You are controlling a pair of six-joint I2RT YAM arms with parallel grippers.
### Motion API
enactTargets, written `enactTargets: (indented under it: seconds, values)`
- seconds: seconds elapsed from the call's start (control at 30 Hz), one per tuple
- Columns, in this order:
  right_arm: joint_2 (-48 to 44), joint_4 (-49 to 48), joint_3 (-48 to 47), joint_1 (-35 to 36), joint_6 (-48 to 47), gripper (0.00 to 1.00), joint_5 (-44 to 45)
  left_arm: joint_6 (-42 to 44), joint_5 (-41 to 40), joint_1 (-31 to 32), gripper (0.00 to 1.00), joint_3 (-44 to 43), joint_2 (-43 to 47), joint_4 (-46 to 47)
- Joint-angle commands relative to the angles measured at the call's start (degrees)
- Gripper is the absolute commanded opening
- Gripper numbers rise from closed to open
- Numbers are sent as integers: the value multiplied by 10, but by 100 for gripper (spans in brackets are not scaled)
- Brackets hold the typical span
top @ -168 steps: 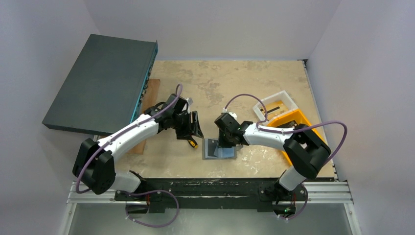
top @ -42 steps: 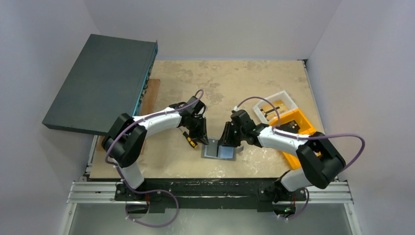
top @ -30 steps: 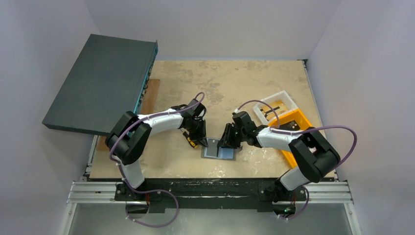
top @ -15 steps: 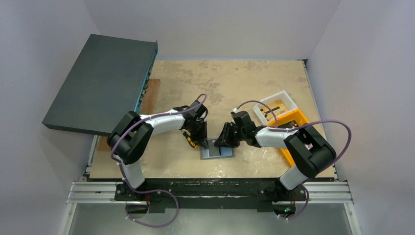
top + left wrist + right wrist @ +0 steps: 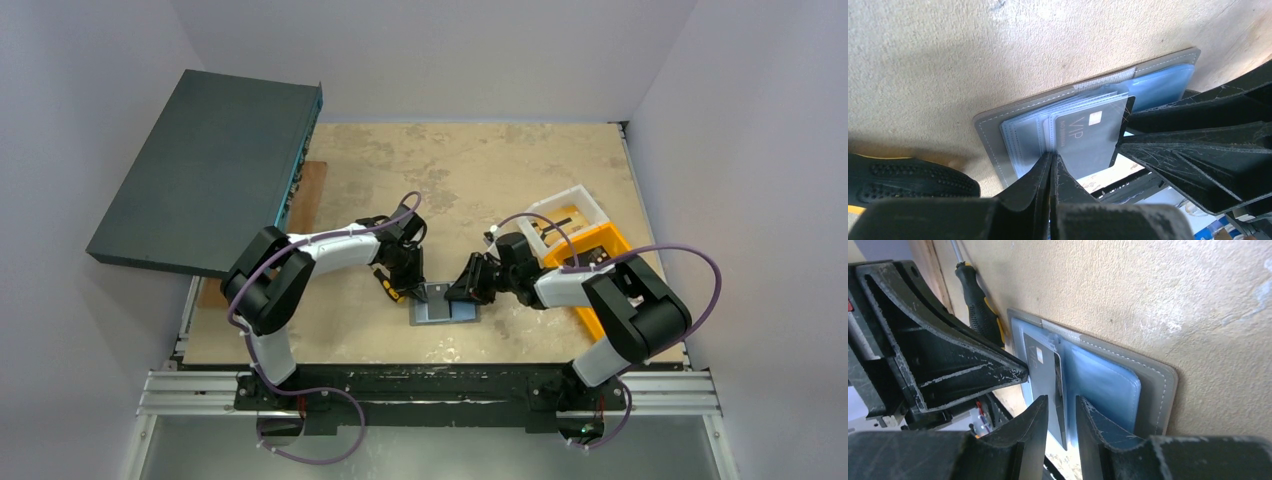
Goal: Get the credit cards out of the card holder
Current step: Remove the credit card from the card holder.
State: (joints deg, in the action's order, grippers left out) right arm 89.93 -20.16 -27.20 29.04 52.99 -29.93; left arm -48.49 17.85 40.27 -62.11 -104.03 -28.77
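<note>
Evidently open flat, the grey card holder (image 5: 1020, 134) shows a pale-blue inside.

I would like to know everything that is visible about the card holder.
The card holder is a flat grey bifold with stitched edges, lying open on the table. Inside are pale blue clear sleeves. A grey VIP card is raised partly out of them. The left gripper, shut, touches its sleeves; the right gripper straddles the card.
</note>
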Motion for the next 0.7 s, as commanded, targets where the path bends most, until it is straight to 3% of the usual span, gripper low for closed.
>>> enactTargets:
  seconds: [0.0,0.17,0.4,0.67]
  values:
    - [-7,-58,26,-11,4,28,-41,-3,-57,2,0,2,-22,-13]
    - [8,-97,35,-13,19,26,-54,-2,-55,2,0,1,-24,-13]
    - [35,-167,56,-14,52,15,-74,-4,-56,2,0,4,-24,-13]
    - [22,-160,72,-27,49,6,-63,-7,-71,1,0,2,-24,-27]
